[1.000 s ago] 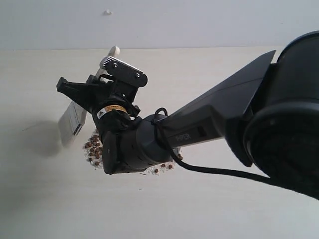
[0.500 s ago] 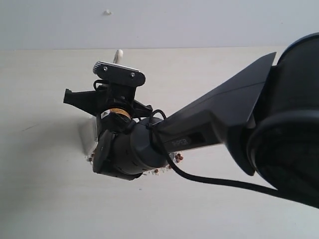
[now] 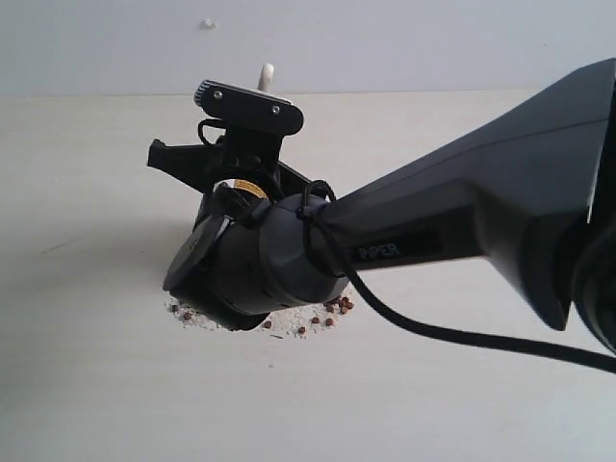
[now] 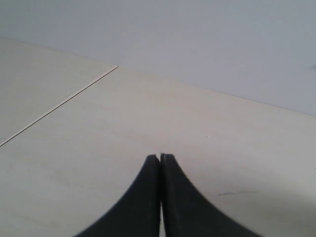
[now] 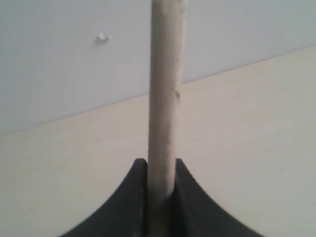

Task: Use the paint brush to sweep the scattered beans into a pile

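Note:
My right gripper point(image 5: 161, 165) is shut on the pale wooden handle point(image 5: 165, 98) of the paint brush, which runs straight out between the jaws. In the exterior view only the handle's end point(image 3: 266, 75) shows, above the wrist camera bracket. The ferrule and bristles are hidden behind my right wrist point(image 3: 260, 274). Reddish-brown beans point(image 3: 332, 310) mixed with whitish crumbs lie in a patch under that wrist, with a few more at its left edge point(image 3: 185, 313). My left gripper point(image 4: 161, 157) is shut on nothing above bare tabletop and does not show in the exterior view.
The long right arm point(image 3: 462, 226) crosses the pale wooden table point(image 3: 96, 385) from the right, trailing a black cable point(image 3: 452, 335). A thin seam point(image 4: 59, 103) runs across the tabletop. A grey wall with a small white mark point(image 3: 207, 23) stands behind.
The right wrist has swung to the right over the beans. The brush head, visible at the left a second ago, is now hidden, and the handle's end has moved up and right.

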Available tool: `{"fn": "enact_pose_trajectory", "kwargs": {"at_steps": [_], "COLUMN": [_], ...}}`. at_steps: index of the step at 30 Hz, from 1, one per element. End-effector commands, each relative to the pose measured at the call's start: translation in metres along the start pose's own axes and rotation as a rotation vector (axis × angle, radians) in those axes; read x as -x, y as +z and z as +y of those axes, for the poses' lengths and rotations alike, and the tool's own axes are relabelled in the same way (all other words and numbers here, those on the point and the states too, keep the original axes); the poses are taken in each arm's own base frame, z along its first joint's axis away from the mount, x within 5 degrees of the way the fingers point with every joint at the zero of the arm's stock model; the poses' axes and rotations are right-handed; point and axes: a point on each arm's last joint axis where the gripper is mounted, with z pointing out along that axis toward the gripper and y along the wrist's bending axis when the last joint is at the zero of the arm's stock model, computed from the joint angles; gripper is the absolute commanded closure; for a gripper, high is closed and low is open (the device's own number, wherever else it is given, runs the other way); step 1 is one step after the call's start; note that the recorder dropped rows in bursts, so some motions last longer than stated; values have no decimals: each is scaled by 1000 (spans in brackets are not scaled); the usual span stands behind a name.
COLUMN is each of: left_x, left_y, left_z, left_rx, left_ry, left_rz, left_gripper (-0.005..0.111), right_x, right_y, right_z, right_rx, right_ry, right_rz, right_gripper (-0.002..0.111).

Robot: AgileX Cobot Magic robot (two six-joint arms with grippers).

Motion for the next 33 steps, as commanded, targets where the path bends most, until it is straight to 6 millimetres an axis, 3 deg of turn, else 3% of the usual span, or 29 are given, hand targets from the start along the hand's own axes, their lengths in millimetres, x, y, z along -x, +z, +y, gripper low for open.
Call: {"fn": "enact_pose_trajectory", "kwargs": {"at_steps": [1,4,7,10,12,16,20,24,27,33], "left_x": [-1,-1,-1,-1,-1,-1,-1,-1,-1,-1], "left_y": [0,0,0,0,0,0,0,0,0,0], "left_z": [0,0,0,0,0,0,0,0,0,0], "left_rx": [0,0,0,0,0,0,0,0,0,0], "left_ry": [2,2,2,2,2,2,2,2,2,2], "left_rz": [-3,-3,-3,-3,-3,-3,-3,-3,-3,-3], "left_gripper": [107,107,107,107,107,107,107,107,107,107], "right_x": [13,18,32,53,63,81,90,89,86,70], "right_y": [-8,-7,-6,-1,7,26,46,59,59,35], "right_z": [13,13,6,5,6,3,-8,-25,-26,2], "right_rx": [90,105,42,44,95,249,439,449,437,524], "right_ry": [47,86,75,-167,-293,-341,-552,-428,-272,-242], "right_rz": [-61,-104,-253,-337,-297,-160,-38,121,192,218], "right_gripper": [108,108,108,108,108,108,108,108,108,108]}}
